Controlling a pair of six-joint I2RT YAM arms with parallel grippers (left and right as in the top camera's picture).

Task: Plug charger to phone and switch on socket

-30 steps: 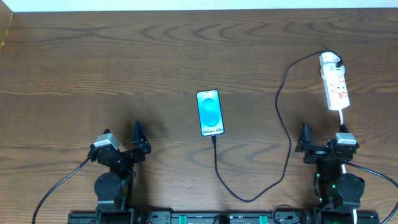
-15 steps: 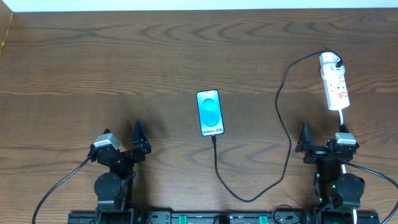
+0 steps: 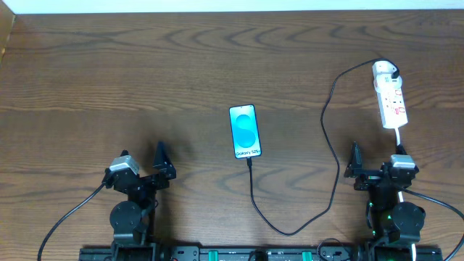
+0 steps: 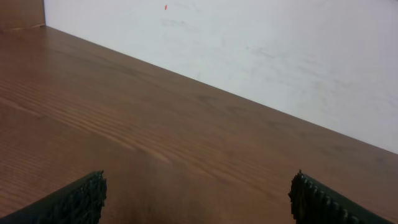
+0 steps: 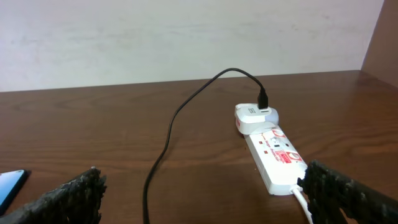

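Note:
The phone [image 3: 244, 132] lies face up mid-table, its blue screen lit. The charger [image 3: 332, 156] runs as a thin black cable from the phone's near edge, loops toward the front and climbs to its white plug head [image 3: 384, 70], which sits in the far end of the socket [image 3: 391, 105]. In the right wrist view the socket [image 5: 277, 158], the plug head [image 5: 255, 117] and the cable [image 5: 163, 152] lie ahead. My right gripper [image 5: 202, 190] is open and empty. My left gripper [image 4: 198, 199] is open over bare wood, far left of the phone.
The socket's thick white cord [image 5: 305, 202] trails toward my right arm's base [image 3: 395, 214]. A pale wall [image 4: 280, 56] borders the table's far edge. The phone's corner [image 5: 9, 183] shows at the left of the right wrist view.

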